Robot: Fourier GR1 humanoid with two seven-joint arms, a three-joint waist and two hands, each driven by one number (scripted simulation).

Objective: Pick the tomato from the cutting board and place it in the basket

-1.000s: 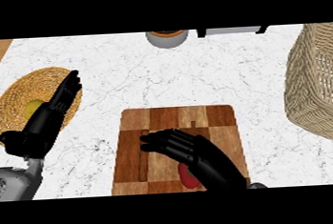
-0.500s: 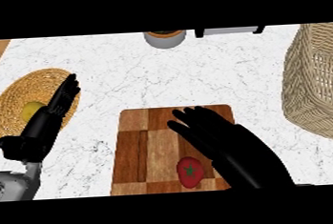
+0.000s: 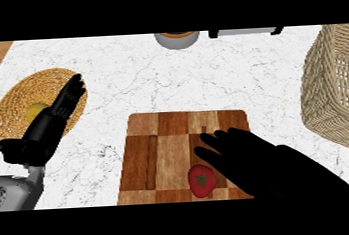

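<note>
The tomato [image 3: 202,179] sits at the cutting board's [image 3: 164,140] near edge — just left of the right hand [image 3: 242,153]. That hand is nearer, fingers spread, holding nothing — the left hand [image 3: 59,113] rests open

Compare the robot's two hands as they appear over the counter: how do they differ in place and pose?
The left hand is raised at the view's left over the round woven mat, fingers up, resting; the right hand lies low over the cutting board, fingers spread beside the tomato. Both are black, open and hold nothing.
</note>
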